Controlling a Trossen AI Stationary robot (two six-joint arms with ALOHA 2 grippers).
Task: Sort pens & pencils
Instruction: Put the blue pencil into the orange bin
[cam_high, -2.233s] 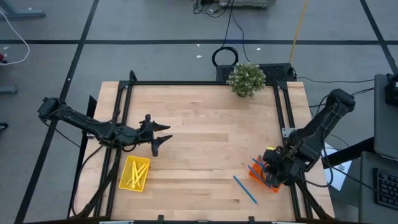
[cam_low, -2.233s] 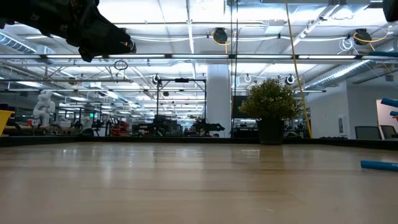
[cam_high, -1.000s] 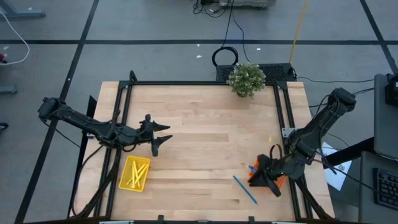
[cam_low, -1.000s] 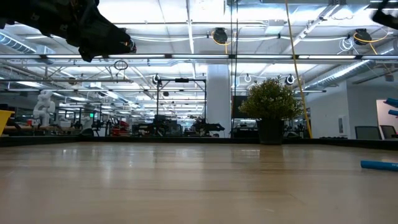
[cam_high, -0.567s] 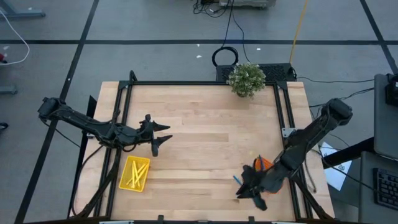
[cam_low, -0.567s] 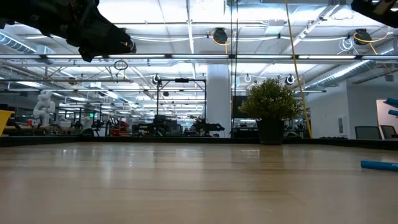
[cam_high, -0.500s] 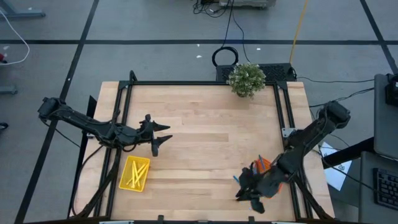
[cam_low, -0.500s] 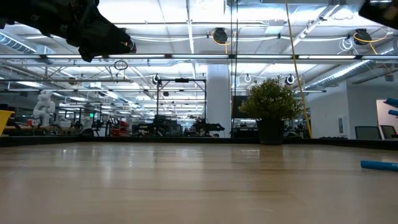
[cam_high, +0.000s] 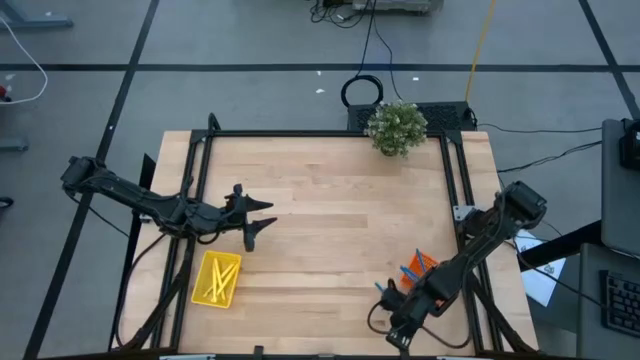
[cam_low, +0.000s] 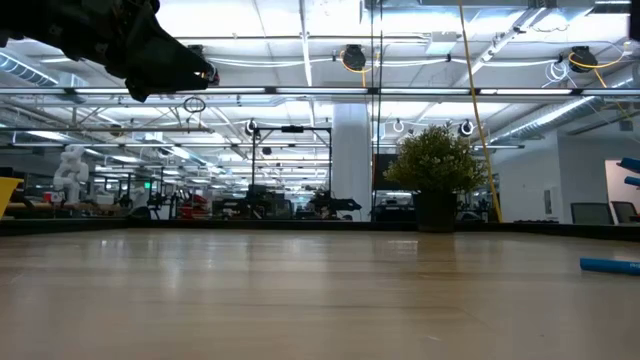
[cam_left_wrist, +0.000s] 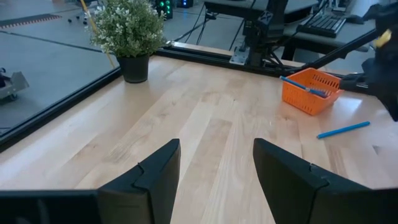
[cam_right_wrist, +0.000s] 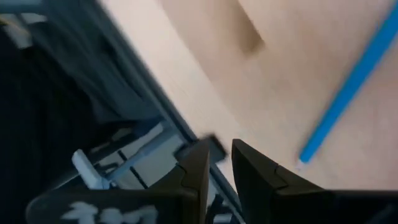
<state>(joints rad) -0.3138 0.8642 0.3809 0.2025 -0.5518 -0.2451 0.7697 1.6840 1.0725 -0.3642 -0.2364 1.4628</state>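
One blue pen (cam_right_wrist: 348, 93) lies flat on the wood near the table's front edge; it also shows in the left wrist view (cam_left_wrist: 343, 129) and low view (cam_low: 608, 265). My right gripper (cam_right_wrist: 219, 163) hovers beside it, near the front right (cam_high: 393, 335), tipped down, its fingers a narrow gap apart with nothing between. The arm hides the pen from above. More pens lie in the orange basket (cam_high: 422, 268). The yellow pencils (cam_high: 215, 280) lie in the yellow basket (cam_high: 232, 262). My left gripper (cam_high: 262, 222) waits open above the table's left side (cam_left_wrist: 216, 162).
A potted plant (cam_high: 396, 127) stands at the far edge, also seen in the left wrist view (cam_left_wrist: 127, 31). A black frame rail (cam_high: 448, 170) runs along the table's sides. Bare wood (cam_high: 330, 220) lies between the two arms. The table's front edge (cam_right_wrist: 186, 93) is right by my right gripper.
My right gripper has left the spot over the orange basket and swung toward the table's near edge and a little left, sinking, rolling and tipping its fingers downward. It now covers the loose pen from above. The pen has stayed in place.
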